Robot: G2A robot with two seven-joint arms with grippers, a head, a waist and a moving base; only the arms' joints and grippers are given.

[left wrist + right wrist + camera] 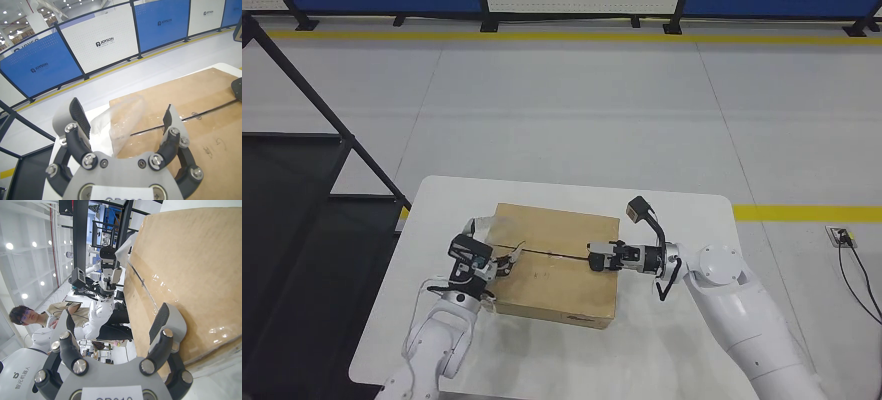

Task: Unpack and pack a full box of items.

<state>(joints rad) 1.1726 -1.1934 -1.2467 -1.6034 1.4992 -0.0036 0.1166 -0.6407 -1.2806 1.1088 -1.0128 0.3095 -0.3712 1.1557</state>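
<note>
A closed brown cardboard box [552,265] lies on the white table [682,330], its two top flaps meeting at a dark centre seam [204,112]. A strip of clear tape [125,121] stands peeled up at the box's left end. My left gripper [497,265] is open at that end, just above the lid, with the loose tape [124,249] between and ahead of its fingers [79,117]. My right gripper [594,257] is open at the box's right end near the seam, one finger pad [158,321] lying against the lid [189,275].
A black metal frame [332,130] stands at the table's left. Blue and white fence panels [98,43] line the floor beyond a yellow line. Bare tabletop [642,350] lies in front of and to the right of the box.
</note>
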